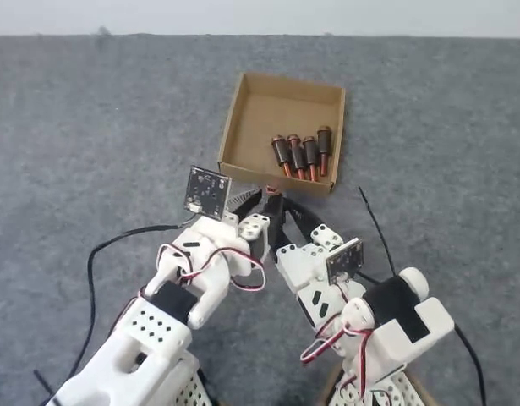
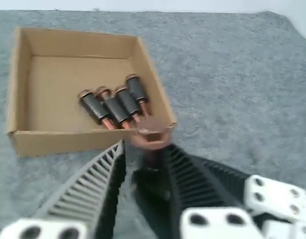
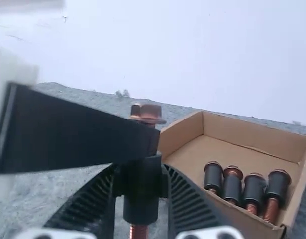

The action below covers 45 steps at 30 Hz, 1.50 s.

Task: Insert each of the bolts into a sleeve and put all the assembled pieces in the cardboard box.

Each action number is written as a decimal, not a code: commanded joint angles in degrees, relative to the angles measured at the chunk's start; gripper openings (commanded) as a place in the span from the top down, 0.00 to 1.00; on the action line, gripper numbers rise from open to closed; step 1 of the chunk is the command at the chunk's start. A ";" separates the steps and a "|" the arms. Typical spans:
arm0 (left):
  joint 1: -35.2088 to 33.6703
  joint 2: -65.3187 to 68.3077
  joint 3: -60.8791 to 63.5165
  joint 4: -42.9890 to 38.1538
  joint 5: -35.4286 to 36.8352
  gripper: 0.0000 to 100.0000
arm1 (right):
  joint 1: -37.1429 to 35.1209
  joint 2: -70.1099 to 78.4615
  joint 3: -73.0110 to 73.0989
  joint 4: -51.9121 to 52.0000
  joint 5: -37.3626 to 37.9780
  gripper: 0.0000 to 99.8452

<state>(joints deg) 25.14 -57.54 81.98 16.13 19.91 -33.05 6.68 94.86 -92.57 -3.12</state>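
From the right wrist we see the right gripper (image 3: 142,199) pinching one sleeve (image 3: 142,186), copper shank below; from the left wrist, the left gripper (image 2: 145,154) opening beside one bolt (image 2: 152,133) under its head, just beside the cardboard box (image 2: 68,142). We count four assembled pieces (image 2: 115,107) inside.

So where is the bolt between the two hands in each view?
High view: bolt just before the cardboard box's front wall.
Left wrist view: bolt head against the box's near corner.
Right wrist view: bolt in a black sleeve, beside the box.
Shared landmark: four assembled pieces in the box.
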 commanded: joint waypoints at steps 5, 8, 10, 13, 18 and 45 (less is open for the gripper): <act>0.70 -0.44 -0.04 1.49 -0.18 0.82 | 1.27 -0.57 0.70 -1.98 -0.26 0.99; 0.70 -1.32 -0.13 1.67 -0.18 0.82 | 1.27 -0.57 0.70 -1.89 -0.26 0.99; 0.70 -4.40 0.13 2.37 -0.09 0.82 | 1.27 -0.57 0.70 -1.89 -0.26 0.99; 0.79 -11.96 0.04 8.53 -0.09 0.82 | 1.27 -0.57 0.70 -1.89 -0.26 0.99; 0.79 -28.22 0.31 19.43 -0.09 0.82 | 1.27 -0.57 0.70 -1.80 -0.26 0.99; -26.29 -46.77 14.55 29.36 -0.62 0.98 | 2.95 -0.31 0.70 -1.89 -0.35 0.99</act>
<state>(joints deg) 2.02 -103.16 97.27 41.98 19.47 -30.95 6.68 94.86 -92.66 -3.03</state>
